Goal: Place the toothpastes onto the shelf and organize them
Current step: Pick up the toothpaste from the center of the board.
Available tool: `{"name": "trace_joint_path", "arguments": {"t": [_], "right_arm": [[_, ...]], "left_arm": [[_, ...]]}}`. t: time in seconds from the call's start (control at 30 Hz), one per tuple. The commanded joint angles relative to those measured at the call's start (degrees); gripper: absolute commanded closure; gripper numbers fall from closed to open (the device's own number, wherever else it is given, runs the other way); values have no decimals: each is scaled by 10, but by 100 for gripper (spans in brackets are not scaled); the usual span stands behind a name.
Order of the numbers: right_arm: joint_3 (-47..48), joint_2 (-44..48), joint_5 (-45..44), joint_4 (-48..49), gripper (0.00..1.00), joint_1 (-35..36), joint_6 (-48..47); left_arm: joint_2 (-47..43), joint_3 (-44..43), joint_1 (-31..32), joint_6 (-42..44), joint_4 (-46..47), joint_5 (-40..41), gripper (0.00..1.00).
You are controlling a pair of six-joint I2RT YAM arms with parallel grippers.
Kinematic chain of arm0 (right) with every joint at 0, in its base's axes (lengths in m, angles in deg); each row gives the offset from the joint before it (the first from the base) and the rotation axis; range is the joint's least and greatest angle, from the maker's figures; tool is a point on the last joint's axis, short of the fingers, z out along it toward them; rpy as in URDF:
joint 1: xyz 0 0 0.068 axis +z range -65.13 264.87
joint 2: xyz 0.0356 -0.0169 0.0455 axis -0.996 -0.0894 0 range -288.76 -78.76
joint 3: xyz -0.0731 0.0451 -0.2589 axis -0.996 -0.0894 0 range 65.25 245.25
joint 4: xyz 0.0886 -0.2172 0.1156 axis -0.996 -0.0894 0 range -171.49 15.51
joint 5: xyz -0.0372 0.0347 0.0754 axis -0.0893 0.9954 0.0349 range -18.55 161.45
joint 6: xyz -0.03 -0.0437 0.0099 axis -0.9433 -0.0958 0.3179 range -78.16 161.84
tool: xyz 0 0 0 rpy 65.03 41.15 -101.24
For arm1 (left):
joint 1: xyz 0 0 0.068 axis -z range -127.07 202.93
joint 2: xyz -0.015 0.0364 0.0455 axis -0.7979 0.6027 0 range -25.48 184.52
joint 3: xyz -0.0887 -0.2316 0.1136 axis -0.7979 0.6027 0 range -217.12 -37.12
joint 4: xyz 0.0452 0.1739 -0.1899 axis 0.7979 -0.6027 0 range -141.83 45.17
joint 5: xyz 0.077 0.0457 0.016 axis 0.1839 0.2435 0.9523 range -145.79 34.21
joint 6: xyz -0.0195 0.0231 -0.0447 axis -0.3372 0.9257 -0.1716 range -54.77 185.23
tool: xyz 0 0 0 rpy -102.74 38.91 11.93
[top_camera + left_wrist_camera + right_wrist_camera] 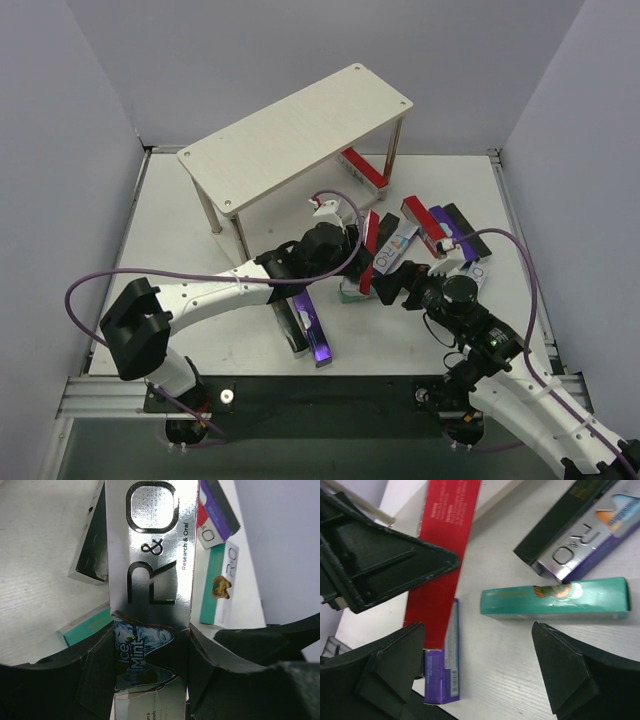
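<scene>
My left gripper [150, 652] is shut on a toothpaste carton [150, 545] with a silver "Ice Mint" face and red sides, a finger pressing each side. In the top view this red-sided carton [369, 252] sits in the left gripper [352, 252] just in front of the shelf [300, 130]. A red toothpaste [363, 168] lies on the lower tier. My right gripper [479, 630] stands open over bare table, with a purple carton [442, 665] by its left finger and a teal carton [555, 597] just beyond its tips. From above, the right gripper [395, 285] is right beside the held carton.
Several more cartons lie in a loose cluster at the right [445, 232], and two dark and purple ones [305, 322] near the front edge. A teal carton [85, 627] and a black one [95, 550] lie under the left gripper. Grey walls close in the table.
</scene>
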Motion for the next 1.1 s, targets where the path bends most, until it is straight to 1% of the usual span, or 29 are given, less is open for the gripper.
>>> {"name": "trace_joint_path", "arguments": {"t": [0.0,0.1,0.3,0.5,0.53,0.7,0.97,1.0,1.03,1.07], "right_arm": [[-2,-35,69,114,7,8,3],[3,-52,74,140,7,11,3],[15,-86,78,150,7,16,-3],[28,-120,66,141,12,28,-11],[29,-122,63,141,14,32,-13],[34,-142,53,148,18,44,-22],[30,-154,37,170,32,59,-33],[32,-154,36,172,34,59,-35],[33,-155,35,172,41,60,-38],[34,-156,36,173,44,59,-39]], "left_arm": [[-30,0,-3,-87,76,19,53],[-30,5,-2,-103,84,18,53],[-28,7,-1,-118,92,23,53],[-26,11,0,-130,103,29,53],[-26,11,1,-132,103,32,53],[-29,16,4,-143,107,44,52],[-33,28,8,-146,122,43,52],[-34,29,10,-147,126,43,52],[-35,31,9,-147,129,42,52],[-36,37,9,-145,133,40,52]]}}
